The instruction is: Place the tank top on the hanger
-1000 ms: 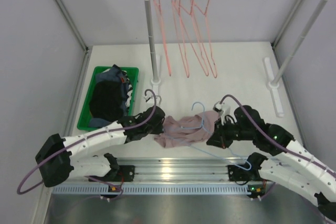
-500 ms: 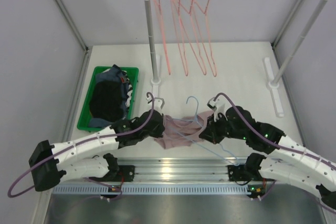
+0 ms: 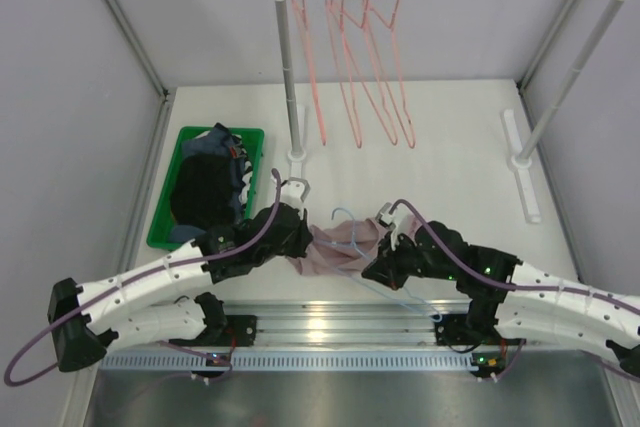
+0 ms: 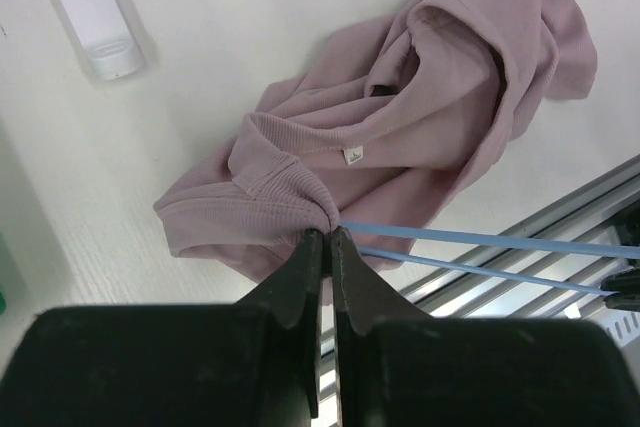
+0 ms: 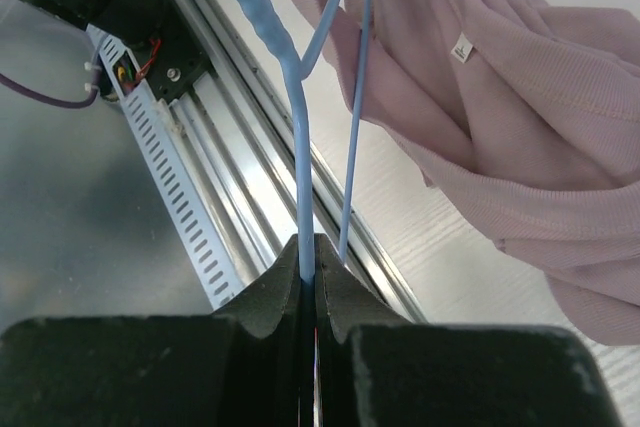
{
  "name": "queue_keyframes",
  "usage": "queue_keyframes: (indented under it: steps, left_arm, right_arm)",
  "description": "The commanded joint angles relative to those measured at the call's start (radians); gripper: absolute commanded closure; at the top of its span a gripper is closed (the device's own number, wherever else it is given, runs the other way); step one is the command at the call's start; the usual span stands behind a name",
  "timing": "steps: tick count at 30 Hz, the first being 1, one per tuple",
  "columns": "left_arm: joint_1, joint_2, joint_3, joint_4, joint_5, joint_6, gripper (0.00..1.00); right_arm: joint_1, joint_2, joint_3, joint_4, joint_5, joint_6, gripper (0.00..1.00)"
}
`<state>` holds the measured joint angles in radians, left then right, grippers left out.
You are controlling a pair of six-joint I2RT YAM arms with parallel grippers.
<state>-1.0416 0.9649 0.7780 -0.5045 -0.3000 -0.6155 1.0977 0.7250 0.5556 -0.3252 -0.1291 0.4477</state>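
Hanger of thin light-blue wire (image 5: 301, 187) is held up above the table, overlapping the crumpled dusty-pink fabric tank top (image 4: 420, 117). The right fingers (image 5: 275, 297) pinch it and the left fingers (image 4: 300, 277) pinch the hem, so threading looks underway.

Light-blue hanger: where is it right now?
The light-blue hanger sits front centre in the top view, between both arms, overlapping the pink tank top; the right gripper pinches its wire.

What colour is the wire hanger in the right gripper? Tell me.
Light blue; the right wrist view shows the hanger best.
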Motion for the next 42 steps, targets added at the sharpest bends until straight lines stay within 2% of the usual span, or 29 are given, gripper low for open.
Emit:
queue_keyframes:
  steps: [1, 2, 4, 5, 8, 9, 11, 16, 19, 23, 24, 28, 29, 32, 36, 39, 42]
  left_arm:
    - [-0.005, 0.005, 0.052, -0.032, -0.002, 0.023, 0.92]
    - [-0.005, 0.005, 0.053, -0.042, -0.005, 0.025, 0.86]
    - [-0.005, 0.001, 0.055, -0.052, -0.019, 0.02, 0.67]
    - [-0.005, -0.008, 0.056, -0.063, -0.027, 0.014, 0.53]
    - [-0.003, -0.02, 0.06, -0.071, -0.048, 0.011, 0.41]
    - [-0.005, -0.018, 0.063, -0.09, -0.057, 0.007, 0.4]
    - [-0.003, -0.018, 0.073, -0.111, -0.076, -0.001, 0.39]
    - [-0.005, -0.046, 0.069, -0.135, -0.094, -0.023, 0.55]
    - [-0.003, -0.049, 0.066, -0.202, -0.175, -0.091, 0.66]
    - [-0.005, -0.009, 0.064, -0.334, -0.284, -0.278, 0.72]
    - [-0.005, -0.003, 0.054, -0.347, -0.297, -0.302, 0.72]
    - [-0.005, 0.015, 0.001, -0.333, -0.281, -0.395, 0.61]
    - [-0.005, 0.017, -0.009, -0.315, -0.275, -0.429, 0.55]
    - [-0.005, 0.008, -0.049, -0.263, -0.26, -0.454, 0.5]
    - [-0.005, 0.012, -0.108, -0.154, -0.24, -0.457, 0.52]
    - [-0.005, 0.041, -0.112, -0.149, -0.234, -0.469, 0.57]
    - [-0.003, 0.078, -0.112, -0.135, -0.238, -0.48, 0.57]
  right_arm:
    - [0.028, 0.002, -0.034, 0.184, 0.023, 0.0, 1.0]
    - [0.03, 0.002, -0.045, 0.202, 0.022, 0.005, 1.0]
    - [0.033, -0.001, -0.074, 0.253, 0.019, 0.011, 1.0]
    - [0.033, 0.001, -0.082, 0.265, 0.022, 0.011, 1.0]
    - [0.034, 0.002, -0.106, 0.305, 0.025, 0.017, 1.0]
    - [0.033, 0.005, -0.111, 0.314, 0.023, 0.016, 1.0]
    - [0.034, 0.008, -0.118, 0.343, 0.022, 0.011, 1.0]
    - [0.034, 0.057, -0.131, 0.383, 0.009, 0.006, 1.0]
    - [0.034, 0.093, -0.132, 0.397, 0.009, 0.002, 1.0]
    - [0.034, 0.113, -0.129, 0.407, 0.009, 0.0, 1.0]
    - [0.034, 0.114, -0.128, 0.407, 0.008, 0.002, 1.0]
    - [0.034, 0.119, -0.122, 0.397, 0.008, -0.003, 1.0]
    - [0.034, 0.119, -0.118, 0.396, 0.008, -0.004, 1.0]
    - [0.033, 0.126, -0.115, 0.393, 0.008, -0.006, 1.0]
    - [0.034, 0.129, -0.112, 0.393, 0.005, -0.007, 1.0]
    - [0.034, 0.131, -0.114, 0.393, 0.005, -0.007, 1.0]
    - [0.034, 0.132, -0.111, 0.397, 0.002, -0.01, 1.0]
